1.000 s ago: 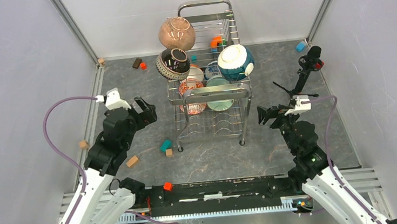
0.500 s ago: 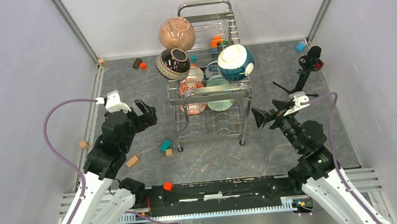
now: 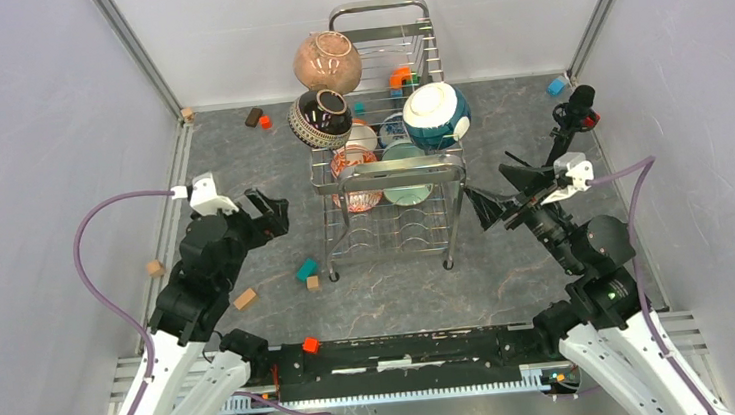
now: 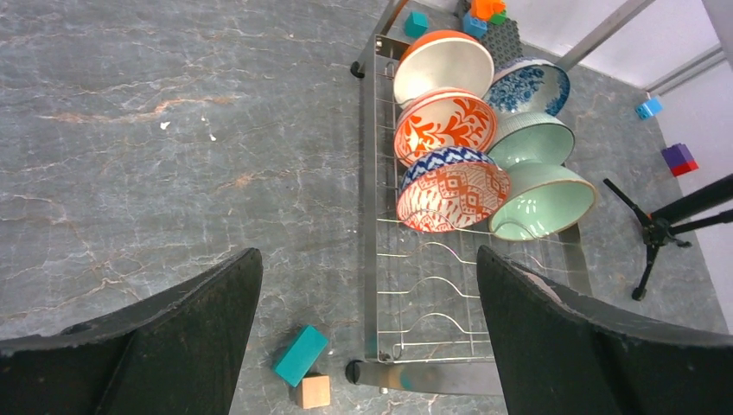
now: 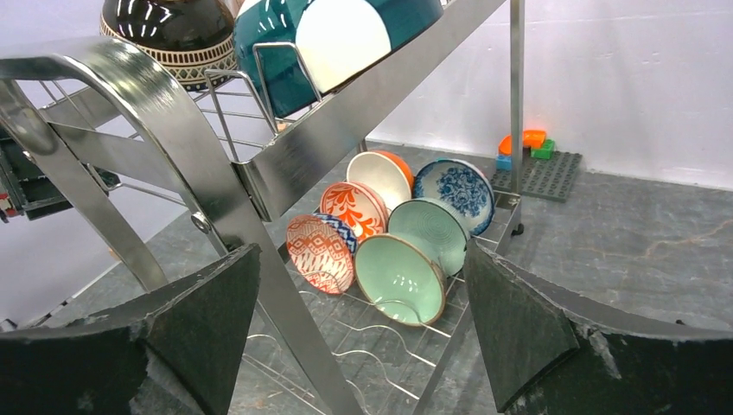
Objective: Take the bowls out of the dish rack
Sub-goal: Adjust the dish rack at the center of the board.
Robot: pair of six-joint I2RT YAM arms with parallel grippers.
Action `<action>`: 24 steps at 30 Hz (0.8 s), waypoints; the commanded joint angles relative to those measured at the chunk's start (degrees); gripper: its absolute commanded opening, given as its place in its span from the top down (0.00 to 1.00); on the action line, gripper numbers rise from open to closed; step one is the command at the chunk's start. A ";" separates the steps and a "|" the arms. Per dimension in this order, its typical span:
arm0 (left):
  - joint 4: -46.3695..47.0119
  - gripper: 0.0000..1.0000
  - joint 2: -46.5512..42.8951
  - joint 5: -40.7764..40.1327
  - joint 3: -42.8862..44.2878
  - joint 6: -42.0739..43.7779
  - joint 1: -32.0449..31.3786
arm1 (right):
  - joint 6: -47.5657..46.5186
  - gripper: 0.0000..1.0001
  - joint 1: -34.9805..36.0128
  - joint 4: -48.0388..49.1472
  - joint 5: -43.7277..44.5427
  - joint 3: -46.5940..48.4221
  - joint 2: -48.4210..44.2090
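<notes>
The chrome dish rack (image 3: 402,165) stands mid-table. On its top tier sit a pink-brown speckled bowl (image 3: 327,62), a dark patterned bowl (image 3: 320,118) and a teal-and-white bowl (image 3: 436,115). The lower tier holds several bowls on edge, with a red-patterned bowl (image 4: 452,192) and a pale green bowl (image 4: 543,203) at the front. My left gripper (image 3: 268,211) hangs open left of the rack, holding nothing. Open and empty too, my right gripper (image 3: 489,207) sits by the rack's right front leg, facing the pale green bowl (image 5: 399,278) and the red-patterned bowl (image 5: 318,252).
A teal block (image 3: 306,269) and small wooden blocks (image 3: 245,298) lie left of the rack's front leg. A red block (image 3: 309,345) sits by the arm bases. A black tripod (image 3: 563,130) stands at the right, close behind my right arm. The enclosure walls bound both sides.
My right arm has swung up and outward, its gripper now clearly higher. The left arm has shifted only slightly. No bowl has moved.
</notes>
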 commanded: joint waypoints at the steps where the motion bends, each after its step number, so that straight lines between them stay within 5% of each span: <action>1: 3.05 0.00 -0.96 3.68 -0.27 3.02 -0.32 | 1.42 0.08 0.34 4.77 -2.76 -1.41 0.03; 24: 5.13 0.00 -1.05 8.18 -1.46 4.62 -0.28 | -6.37 0.12 0.35 -1.25 -17.59 -12.38 -6.39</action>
